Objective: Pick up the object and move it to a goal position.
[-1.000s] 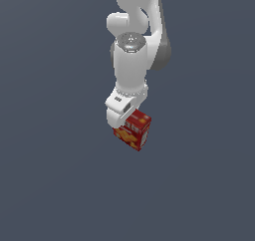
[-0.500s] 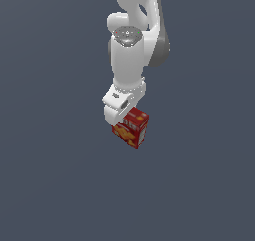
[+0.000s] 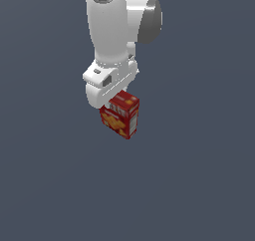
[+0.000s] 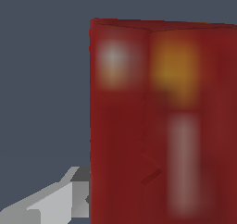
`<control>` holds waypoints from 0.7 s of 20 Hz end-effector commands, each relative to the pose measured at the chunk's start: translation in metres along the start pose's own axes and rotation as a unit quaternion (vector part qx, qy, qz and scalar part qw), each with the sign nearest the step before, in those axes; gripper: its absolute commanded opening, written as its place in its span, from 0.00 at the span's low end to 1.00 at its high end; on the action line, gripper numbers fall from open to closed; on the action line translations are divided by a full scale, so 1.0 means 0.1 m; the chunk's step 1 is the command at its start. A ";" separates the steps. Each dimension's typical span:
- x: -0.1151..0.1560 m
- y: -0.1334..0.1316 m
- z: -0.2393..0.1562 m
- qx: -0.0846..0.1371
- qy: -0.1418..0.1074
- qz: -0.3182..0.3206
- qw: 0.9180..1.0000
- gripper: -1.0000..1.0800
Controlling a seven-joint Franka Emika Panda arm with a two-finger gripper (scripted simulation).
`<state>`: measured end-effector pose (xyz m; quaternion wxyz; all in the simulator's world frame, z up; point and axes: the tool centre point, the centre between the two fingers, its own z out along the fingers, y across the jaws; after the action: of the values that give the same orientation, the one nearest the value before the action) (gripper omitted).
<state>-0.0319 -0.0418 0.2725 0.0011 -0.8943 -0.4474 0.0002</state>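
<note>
While clamped between the fingers (image 4: 69, 202), the red box (image 3: 121, 115), just beneath the wrist.

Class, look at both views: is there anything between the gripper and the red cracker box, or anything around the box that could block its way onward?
Nothing visible. The gripper sits directly on the red cracker box, one finger against its side. Only plain grey background surrounds it; no goal marker shows.

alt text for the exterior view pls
A white robot arm hangs from the top of the frame with a red cracker box held tilted under its gripper, against a plain dark grey background.
</note>
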 end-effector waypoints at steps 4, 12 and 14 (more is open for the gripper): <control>-0.36 0.10 -0.57 0.000 0.001 0.000 1.000 0.00; -0.90 0.25 -1.41 0.000 0.001 0.000 1.000 0.00; -1.03 0.30 -1.61 0.000 0.001 0.000 1.000 0.00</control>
<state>-0.0656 -0.1321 0.4176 0.0012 -0.8944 -0.4472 -0.0009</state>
